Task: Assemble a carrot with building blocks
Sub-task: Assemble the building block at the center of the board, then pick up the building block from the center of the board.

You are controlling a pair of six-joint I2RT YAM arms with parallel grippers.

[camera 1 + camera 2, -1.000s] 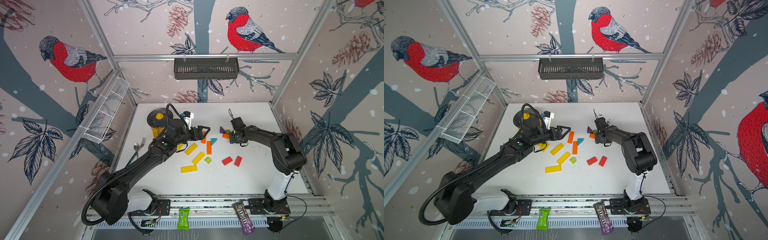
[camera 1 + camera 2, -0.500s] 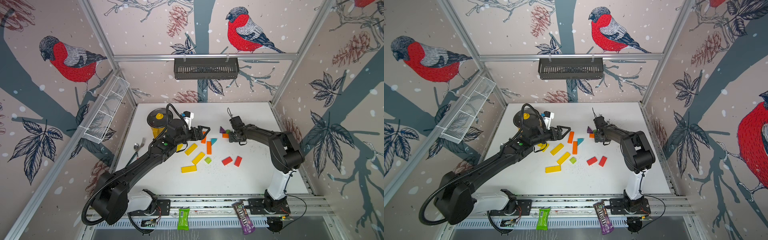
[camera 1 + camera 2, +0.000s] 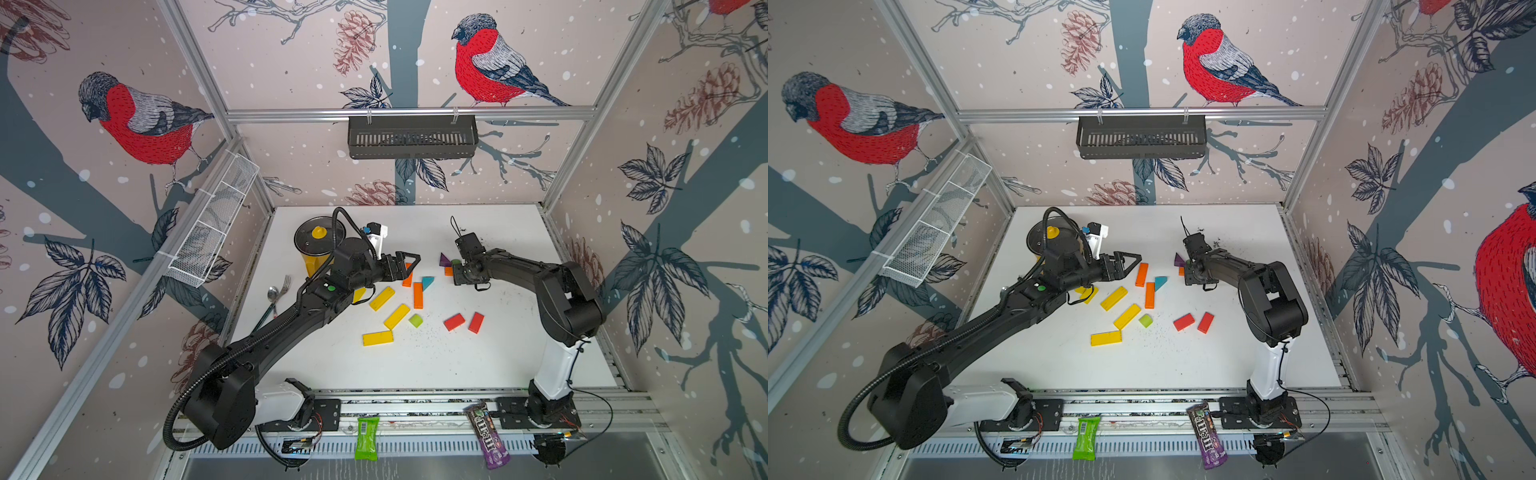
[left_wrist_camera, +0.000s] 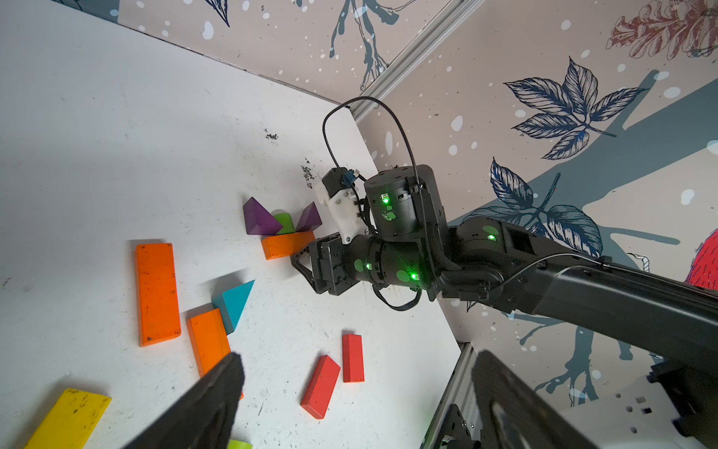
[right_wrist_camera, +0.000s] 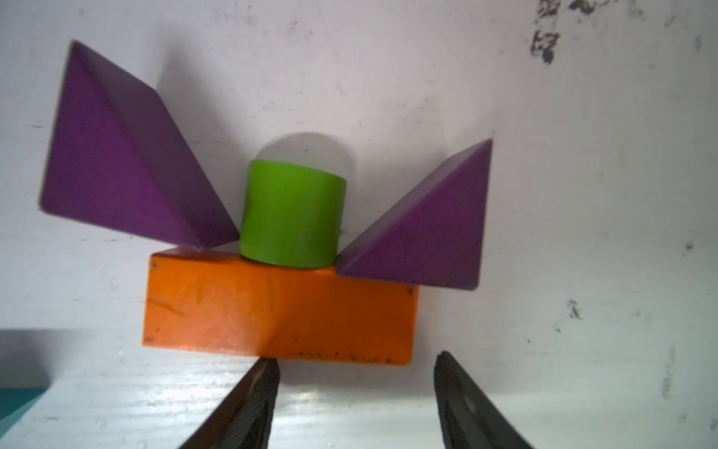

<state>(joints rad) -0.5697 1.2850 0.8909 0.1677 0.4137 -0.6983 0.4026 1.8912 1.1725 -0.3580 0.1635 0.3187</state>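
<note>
Barely begun. Laid so far at the far side of the bench (image 3: 478,361): two purple triangles (image 5: 128,163) flanking a lime-green cylinder (image 5: 293,217), all touching a short orange block (image 5: 272,311). Poised just beside that block with the right end effector (image 5: 355,363) partly open, empty. Hovering near two orange bars (image 4: 157,293) and a teal triangle (image 4: 233,303) with the left end effector (image 3: 1131,266) spread wide, empty. Probably left to add: body and tip.

The right hand (image 5: 355,359) has spread its jaws slightly wider just beside the orange block (image 5: 277,311).
</note>
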